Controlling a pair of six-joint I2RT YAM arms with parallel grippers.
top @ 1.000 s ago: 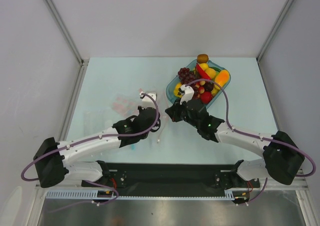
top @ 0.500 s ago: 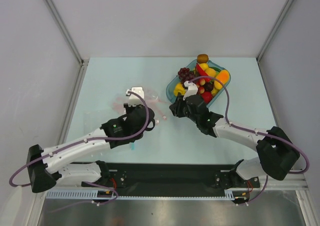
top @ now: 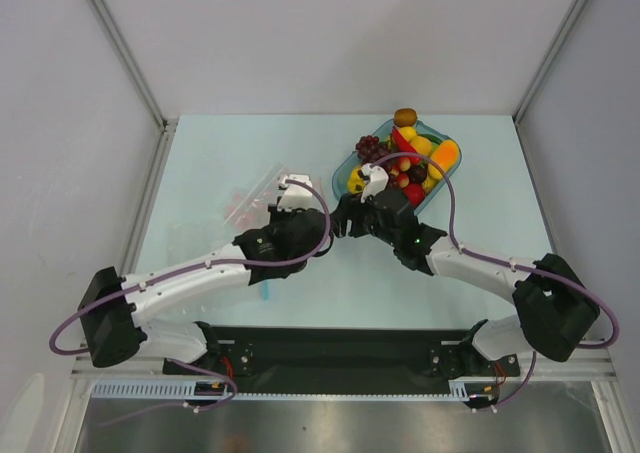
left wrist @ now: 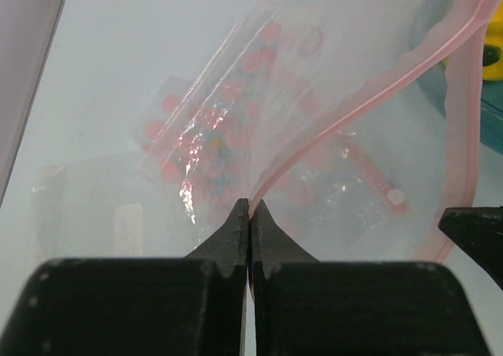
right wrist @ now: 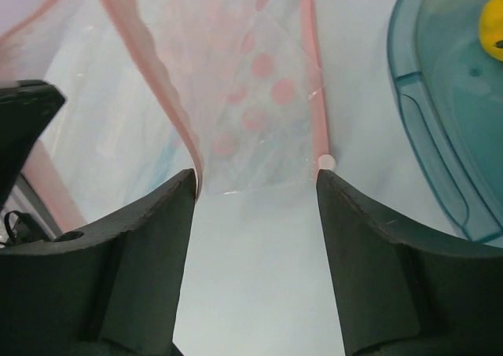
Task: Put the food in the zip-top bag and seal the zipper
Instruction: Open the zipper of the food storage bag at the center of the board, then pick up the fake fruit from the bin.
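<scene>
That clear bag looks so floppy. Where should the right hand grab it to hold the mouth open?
Probably the pink zipper strip, on the lip the shut left hand isn't pinching. The open right hand should come edge-on from the mouth side, one finger each face: the zip-top bag film is limp, that strip looks firmer.

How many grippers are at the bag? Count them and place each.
2. The left gripper is shut on the pink zipper strip of the bag. The right gripper is open at the bag's mouth, a pink strip by each finger, beside the teal dish. Neither is hidden.
</scene>
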